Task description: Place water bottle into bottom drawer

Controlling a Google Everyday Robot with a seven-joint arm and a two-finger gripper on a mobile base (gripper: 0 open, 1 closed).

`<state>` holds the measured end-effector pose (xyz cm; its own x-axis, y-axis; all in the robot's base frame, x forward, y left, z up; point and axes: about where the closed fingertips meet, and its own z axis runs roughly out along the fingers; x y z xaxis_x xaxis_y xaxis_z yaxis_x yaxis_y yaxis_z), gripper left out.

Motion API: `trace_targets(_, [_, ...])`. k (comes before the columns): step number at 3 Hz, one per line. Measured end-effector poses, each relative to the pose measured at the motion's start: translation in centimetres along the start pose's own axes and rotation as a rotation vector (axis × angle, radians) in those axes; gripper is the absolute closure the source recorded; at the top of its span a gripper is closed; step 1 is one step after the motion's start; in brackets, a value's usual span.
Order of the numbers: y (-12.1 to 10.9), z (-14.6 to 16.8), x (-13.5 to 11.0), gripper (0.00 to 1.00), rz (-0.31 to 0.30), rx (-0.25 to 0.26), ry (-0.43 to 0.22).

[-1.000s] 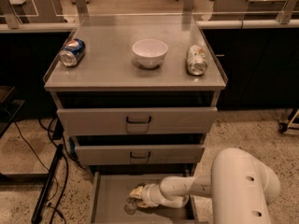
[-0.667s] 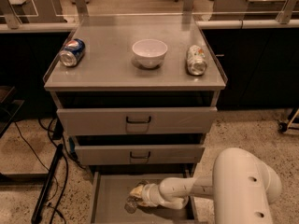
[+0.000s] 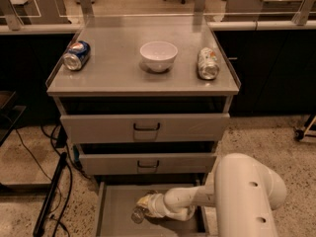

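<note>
Bench top, left to right: blue Pepsi can [image 3: 76,55] on its side, white bowl [image 3: 158,56], silver-green can [image 3: 208,63] on its side. Below, bottom drawer [image 3: 114,201] stands open; water bottle [image 3: 138,213] over its floor, pinched between the fingers of the gripper [image 3: 147,205]. White arm [image 3: 190,200] reaches in horizontally from the right.

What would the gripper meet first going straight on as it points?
Past the clear plastic water bottle at its tip, the gripper, inside the grey metal bottom drawer, would probably meet its floor.
</note>
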<state>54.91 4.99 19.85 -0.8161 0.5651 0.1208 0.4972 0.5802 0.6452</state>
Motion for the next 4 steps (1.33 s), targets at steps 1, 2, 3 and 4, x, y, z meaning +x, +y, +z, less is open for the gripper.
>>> trace_targets(1, [-0.3, 1.2, -0.2, 1.0, 0.01, 0.011, 0.005])
trace_targets(2, [-0.9, 2.1, -0.3, 1.0, 0.021, 0.026, 0.008])
trace_targets(3, [-1.8, 2.5, -0.3, 1.0, 0.033, 0.049, 0.011])
trace_targets(4, [-3.1, 2.8, 0.1, 1.0, 0.04, 0.085, 0.025])
